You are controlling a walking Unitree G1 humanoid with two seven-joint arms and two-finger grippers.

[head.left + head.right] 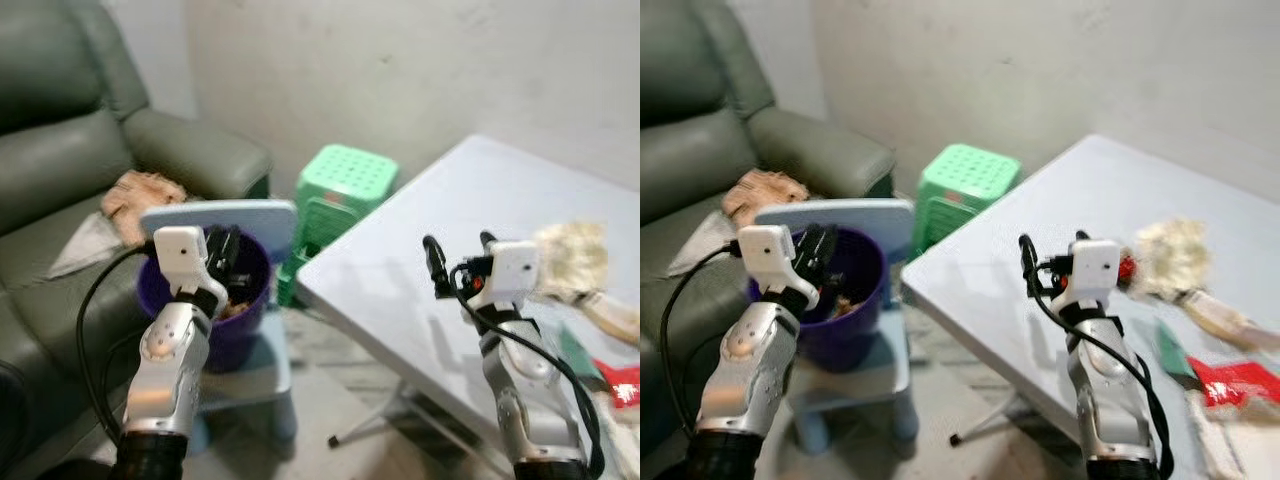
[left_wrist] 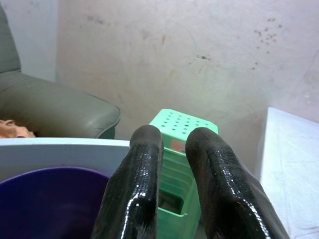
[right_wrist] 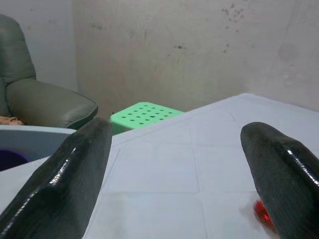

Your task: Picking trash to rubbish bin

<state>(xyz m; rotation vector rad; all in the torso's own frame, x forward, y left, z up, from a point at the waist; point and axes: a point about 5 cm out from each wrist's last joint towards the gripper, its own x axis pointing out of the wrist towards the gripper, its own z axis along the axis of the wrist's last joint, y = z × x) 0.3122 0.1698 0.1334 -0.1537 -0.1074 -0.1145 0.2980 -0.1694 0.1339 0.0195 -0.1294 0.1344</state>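
A purple rubbish bin [image 1: 243, 332] stands on a small blue chair [image 1: 255, 216] beside the white table [image 1: 470, 195]. Some brownish trash lies inside it. My left gripper [image 1: 226, 250] hovers over the bin's mouth, its fingers [image 2: 144, 164] nearly together with nothing between them. My right gripper [image 1: 458, 242] is held above the table's near corner, open and empty, its fingers [image 3: 75, 159] wide apart. To its right on the table lie a crumpled beige wad [image 1: 572, 258], a red wrapper [image 1: 620, 386] and a small red piece [image 3: 262, 214].
A green perforated stool [image 1: 347, 180] stands against the wall between chair and table. A grey-green sofa [image 1: 60, 150] is on the left, with a cloth [image 1: 140, 195] and paper on its seat. The table's leg [image 1: 370, 425] reaches across the floor.
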